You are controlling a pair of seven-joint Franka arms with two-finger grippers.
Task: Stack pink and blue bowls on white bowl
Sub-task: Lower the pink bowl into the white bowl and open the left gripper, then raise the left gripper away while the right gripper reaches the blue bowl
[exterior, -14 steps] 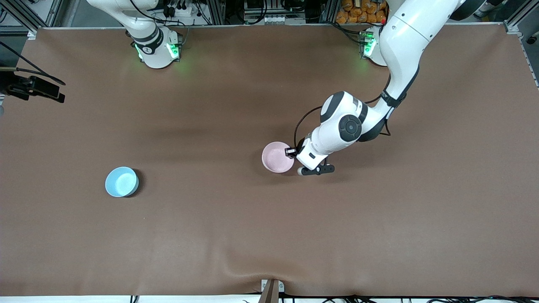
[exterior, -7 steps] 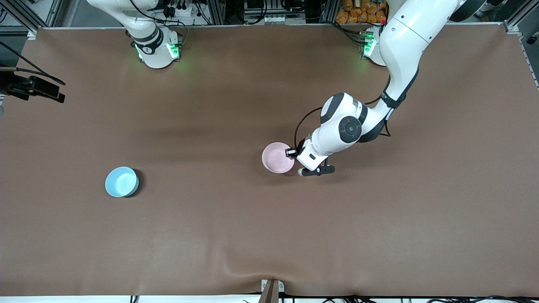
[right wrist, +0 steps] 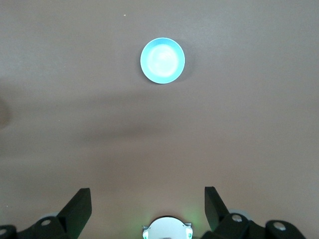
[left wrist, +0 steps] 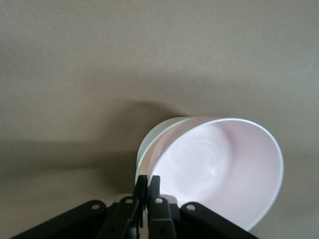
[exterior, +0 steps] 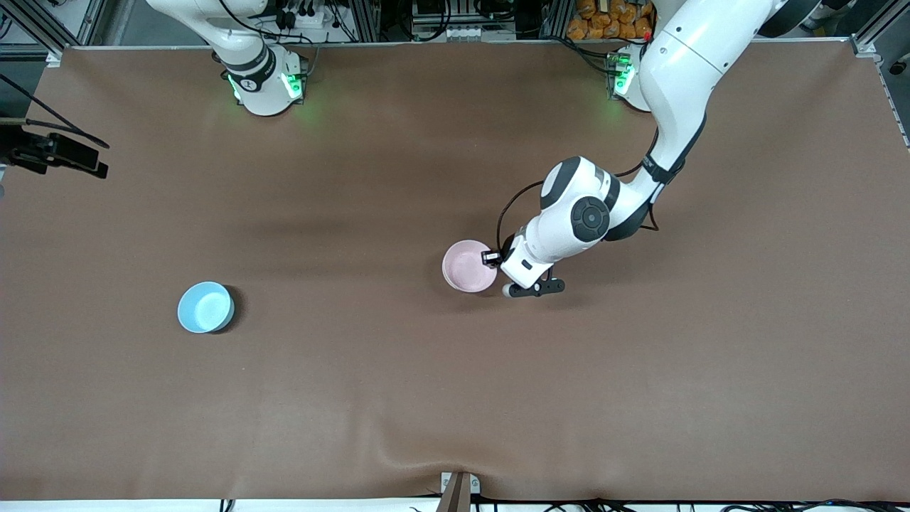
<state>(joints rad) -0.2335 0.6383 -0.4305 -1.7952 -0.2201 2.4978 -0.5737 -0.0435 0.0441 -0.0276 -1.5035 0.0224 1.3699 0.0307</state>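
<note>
The brown cloth-covered table (exterior: 398, 398) holds the small glossy sky-blue bowl (exterior: 205, 307) toward the right arm's end. Near the middle, the pale pink glossy bowl (exterior: 468, 266) sits nested in the plain white glossy bowl (left wrist: 155, 139). The left gripper (left wrist: 148, 183) pinches the pink rim, nearly closed; it should release gently, then lift straight. The right gripper (right wrist: 147, 206) waits high, spread wide, empty.
</note>
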